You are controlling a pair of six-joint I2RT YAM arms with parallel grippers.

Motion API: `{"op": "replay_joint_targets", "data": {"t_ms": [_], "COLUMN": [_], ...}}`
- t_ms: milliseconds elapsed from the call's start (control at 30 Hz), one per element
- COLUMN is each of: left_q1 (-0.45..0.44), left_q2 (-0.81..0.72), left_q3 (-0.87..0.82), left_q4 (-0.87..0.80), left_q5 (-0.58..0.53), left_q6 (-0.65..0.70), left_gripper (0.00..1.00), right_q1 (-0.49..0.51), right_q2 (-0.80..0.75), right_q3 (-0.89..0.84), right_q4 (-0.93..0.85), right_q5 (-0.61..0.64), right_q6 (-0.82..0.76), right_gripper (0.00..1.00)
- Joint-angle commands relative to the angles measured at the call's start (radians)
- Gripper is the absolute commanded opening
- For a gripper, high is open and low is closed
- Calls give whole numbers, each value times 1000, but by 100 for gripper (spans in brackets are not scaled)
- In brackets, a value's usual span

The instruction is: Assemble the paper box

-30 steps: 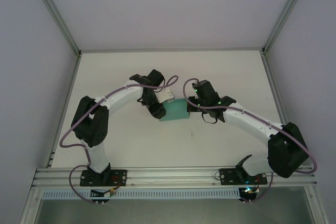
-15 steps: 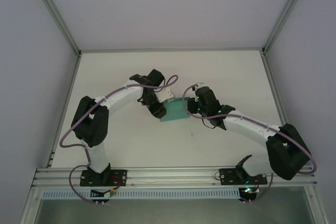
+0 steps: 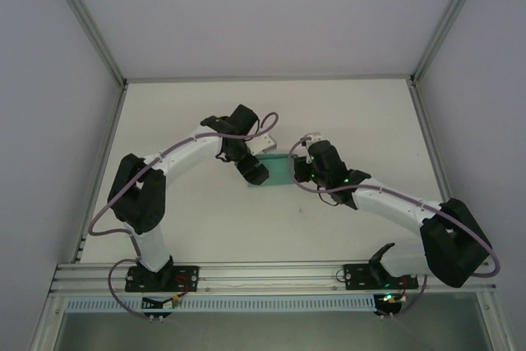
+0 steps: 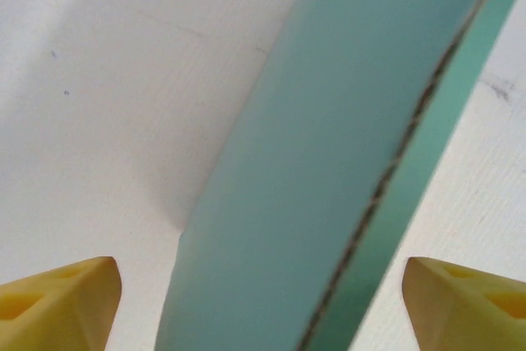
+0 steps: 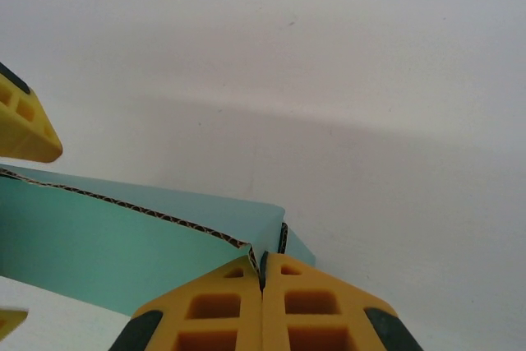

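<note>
From above, the teal-green card paper box [image 3: 278, 168] lies on the white desk [image 3: 189, 211] between the left hand [image 3: 258, 173] and right hand [image 3: 299, 168], whose arms crowd it. Left wrist: yellow fingers [image 4: 62, 302] stand wide, with a raised panel untouched between them. Right wrist: closed fingers pinch the card's corner. Folding looks partway done, with closing still to do.
</note>
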Motion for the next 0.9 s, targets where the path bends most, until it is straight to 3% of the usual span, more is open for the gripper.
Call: {"op": "replay_joint_targets", "data": {"t_ms": [0,400,667,867], "left_q1": [-6,-4,8,47], "left_q2": [-53,-202,-321,-255], "left_q3": [9,-82,-198,-153], "left_q4": [5,55,54,63], "left_q5": [-11,-206,-259,-195], "left_q6": [-24,-176,-214,-157], "left_gripper": [100,99,68,59], "right_q1": [27,78,83,82], "right_q2": [57,73,95,110], "right_q3": [-26,62,109,126], "right_q4": [-200,-313,-377,-386], "right_q5": [-7,101,105,89], "right_q6": [-4,11,18,6], "right_gripper": [0,0,0,0]}}
